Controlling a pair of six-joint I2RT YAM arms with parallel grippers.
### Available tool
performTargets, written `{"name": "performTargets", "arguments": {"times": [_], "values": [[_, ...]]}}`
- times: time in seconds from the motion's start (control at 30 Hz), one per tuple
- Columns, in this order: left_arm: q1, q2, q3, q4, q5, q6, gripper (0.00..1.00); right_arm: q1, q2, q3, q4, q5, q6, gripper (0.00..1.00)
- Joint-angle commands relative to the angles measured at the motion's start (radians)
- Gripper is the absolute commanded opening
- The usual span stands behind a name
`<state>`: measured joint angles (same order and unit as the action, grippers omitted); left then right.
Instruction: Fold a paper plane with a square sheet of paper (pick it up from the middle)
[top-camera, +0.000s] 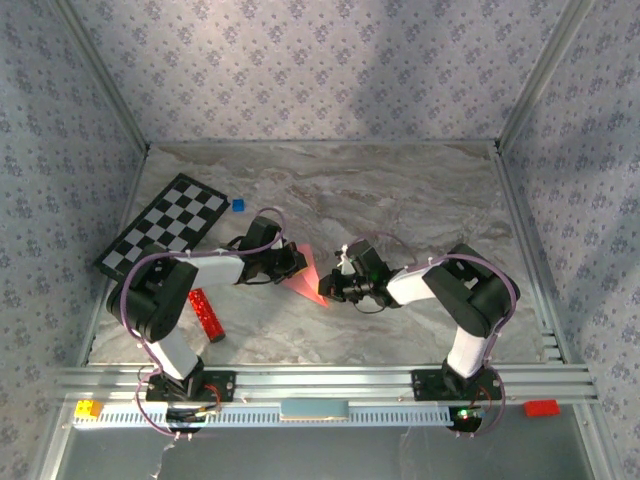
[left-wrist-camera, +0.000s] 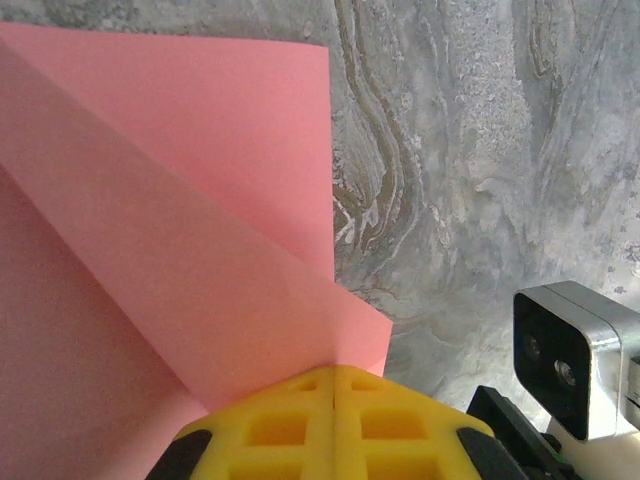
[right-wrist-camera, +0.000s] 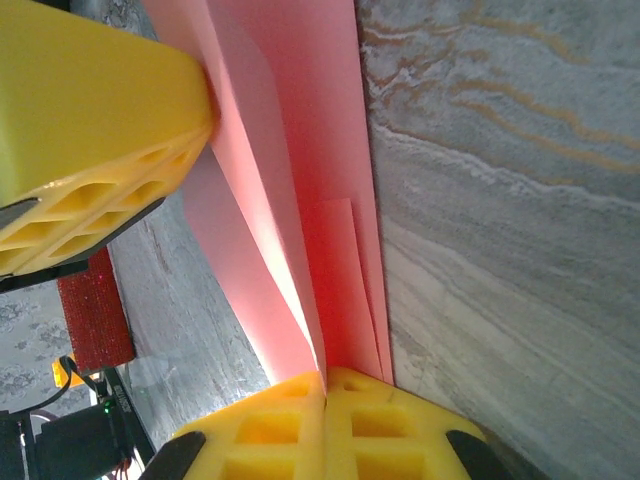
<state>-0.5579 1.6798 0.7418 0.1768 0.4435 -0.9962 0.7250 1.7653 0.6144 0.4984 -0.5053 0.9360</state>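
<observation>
The left claw (left-wrist-camera: 333, 372) and right claw (right-wrist-camera: 325, 376) each pinch the square sheet of paper (left-wrist-camera: 180, 180), already layered just ahead; final folds seemingly remain

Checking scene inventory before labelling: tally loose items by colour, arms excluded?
Pink: 1, pink paper
Red: 2, glittery bar and red block on the front rail
Blue: 1, cube
Yellow: 1, yellow block on the front rail
Black-and-white: 1, checkerboard
Total: 6
</observation>
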Motion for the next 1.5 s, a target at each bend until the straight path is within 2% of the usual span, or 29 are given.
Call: {"name": "performTargets", "arguments": {"times": [0.0, 1.47], "values": [[-0.005, 0.023, 0.017, 0.001, -0.019, 0.001, 0.02, 0.008, 0.069, 0.005, -0.07, 0.045, 0.01, 0.03], [0.0, 0.1, 0.071, -0.059, -0.041, 0.037, 0.01, -0.002, 0.089, 0.021, -0.121, 0.035, 0.029, 0.04]]}}
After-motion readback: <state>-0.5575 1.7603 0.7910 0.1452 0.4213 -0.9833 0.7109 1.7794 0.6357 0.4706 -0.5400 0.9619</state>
